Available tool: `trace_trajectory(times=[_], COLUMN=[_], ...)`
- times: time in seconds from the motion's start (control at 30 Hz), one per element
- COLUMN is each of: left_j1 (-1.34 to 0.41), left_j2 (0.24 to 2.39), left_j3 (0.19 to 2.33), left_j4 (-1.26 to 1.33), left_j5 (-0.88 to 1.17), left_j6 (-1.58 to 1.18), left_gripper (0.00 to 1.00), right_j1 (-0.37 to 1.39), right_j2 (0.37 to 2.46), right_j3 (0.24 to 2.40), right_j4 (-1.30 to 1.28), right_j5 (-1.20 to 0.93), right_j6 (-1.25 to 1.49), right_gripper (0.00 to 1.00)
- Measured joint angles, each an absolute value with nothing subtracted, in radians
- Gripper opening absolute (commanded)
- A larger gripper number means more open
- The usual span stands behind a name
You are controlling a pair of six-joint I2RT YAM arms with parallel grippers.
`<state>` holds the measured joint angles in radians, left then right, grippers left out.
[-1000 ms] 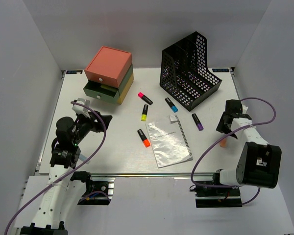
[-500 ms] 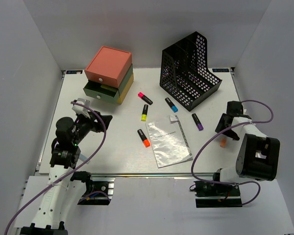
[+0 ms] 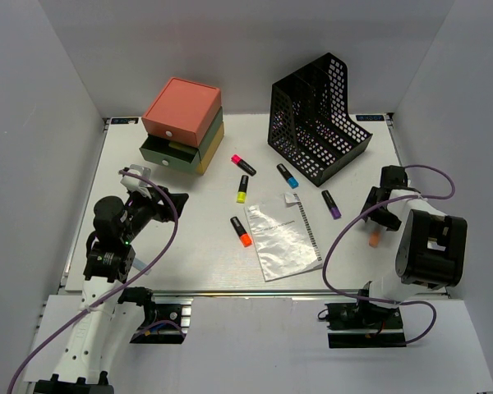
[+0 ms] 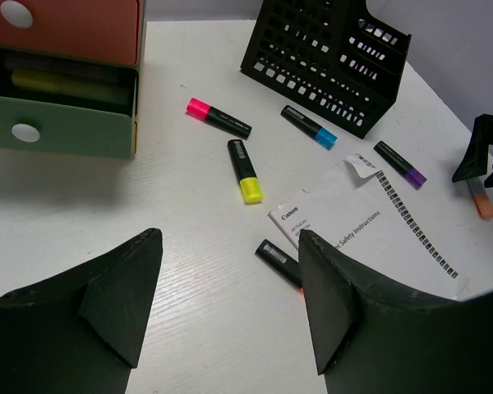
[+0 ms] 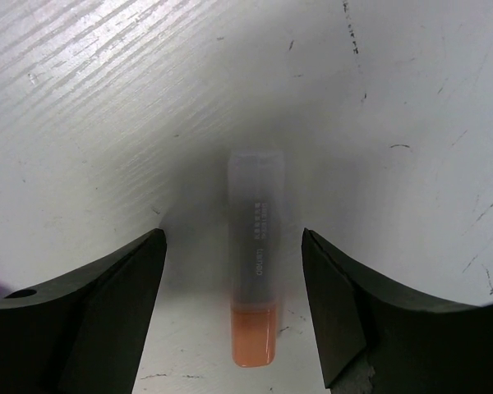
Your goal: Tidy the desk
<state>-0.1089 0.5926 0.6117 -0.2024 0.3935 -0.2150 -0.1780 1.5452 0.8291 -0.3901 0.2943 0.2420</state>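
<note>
Both hands stood wide and empty over the littered desk.
From above, the desk [image 3: 189,254] filled the white-walled booth, its rail along the near edge by the arm bases. The left gripper [image 3: 154,187] hung at the left side, and the right gripper [image 3: 380,218] by the right edge over an orange-capped clear pen [image 3: 375,239]. The file holder [image 3: 316,119] and drawer box [image 3: 182,123] sat at the back. The left wrist view showed its fingers [image 4: 107,287] spread with nothing between them, a yellow highlighter [image 4: 245,171] and a booklet [image 4: 370,226] lying beyond. The right wrist view showed its fingers [image 5: 99,304] parted either side of the pen, a gap on each side, not touching it.
</note>
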Motion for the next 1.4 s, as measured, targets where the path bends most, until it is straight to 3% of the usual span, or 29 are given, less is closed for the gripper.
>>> trace_trajectory(times=[0.57, 0.77, 1.13, 1.2, 1.4], left_j1=[-0.109, -0.109, -0.109, -0.109, -0.109], left_j2=[0.588, 0.579, 0.572, 0.571, 0.560], left_j3=[0.611, 0.610, 0.610, 0.610, 0.610], left_j4=[-0.202, -0.203, -0.207, -0.208, -0.210], left_j5=[0.393, 0.393, 0.393, 0.393, 0.393], left_j6=[-0.216, -0.218, -0.219, -0.219, -0.222], left_gripper=[0.77, 0.77, 0.77, 0.77, 0.77], right_j1=[-0.236, -0.248, -0.281, -0.282, -0.284], right_j2=[1.570, 1.576, 1.579, 1.579, 1.579], right_j3=[0.836, 0.840, 0.843, 0.842, 0.842], right_j4=[-0.361, -0.360, -0.352, -0.348, -0.340], right_j5=[0.156, 0.146, 0.131, 0.130, 0.116], right_j6=[0.214, 0.199, 0.175, 0.175, 0.169], right_gripper=[0.69, 0.64, 0.42, 0.32, 0.17])
